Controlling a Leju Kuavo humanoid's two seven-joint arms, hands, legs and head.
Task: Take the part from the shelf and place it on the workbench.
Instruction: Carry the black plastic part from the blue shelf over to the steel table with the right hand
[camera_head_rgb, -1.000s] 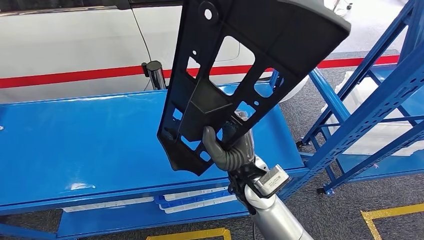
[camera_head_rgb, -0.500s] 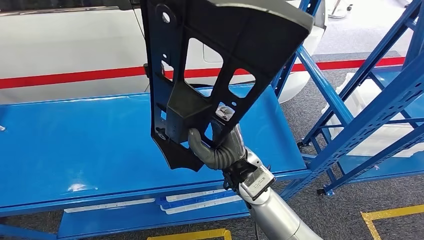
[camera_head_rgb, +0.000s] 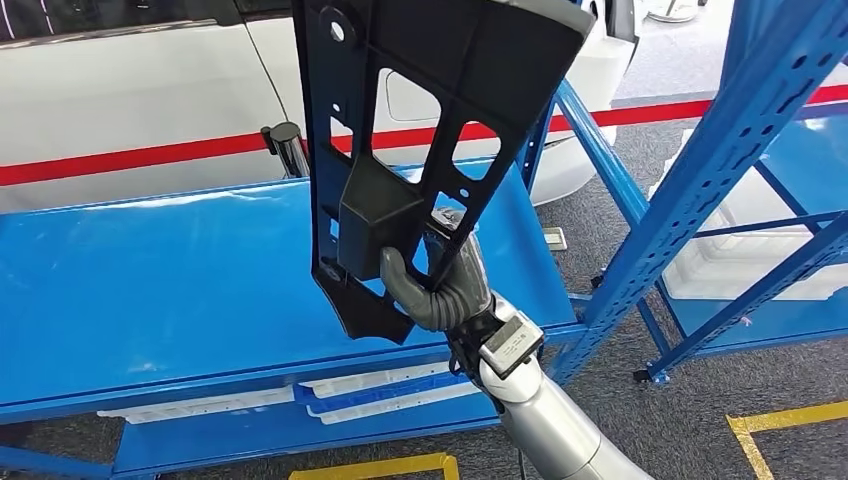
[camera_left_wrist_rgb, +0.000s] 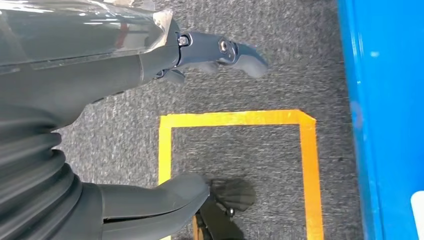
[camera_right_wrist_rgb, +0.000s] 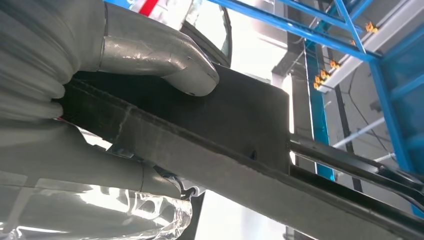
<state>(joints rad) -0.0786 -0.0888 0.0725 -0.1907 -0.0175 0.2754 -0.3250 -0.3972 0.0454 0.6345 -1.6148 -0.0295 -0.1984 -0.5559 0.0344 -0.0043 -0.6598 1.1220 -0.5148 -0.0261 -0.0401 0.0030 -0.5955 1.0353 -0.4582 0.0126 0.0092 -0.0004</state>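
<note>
Part (camera_head_rgb: 420, 120): gripped low by right hand (camera_head_rgb: 435, 285), long axis upright, above blue table (camera_head_rgb: 150, 290), frame centre. Left hand (camera_left_wrist_rgb: 150, 125): spread, empty.

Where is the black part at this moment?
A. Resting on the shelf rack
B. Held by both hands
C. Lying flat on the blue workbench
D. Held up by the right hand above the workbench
D: the right hand grips the black part near its lower end, raised above the blue workbench.
</note>
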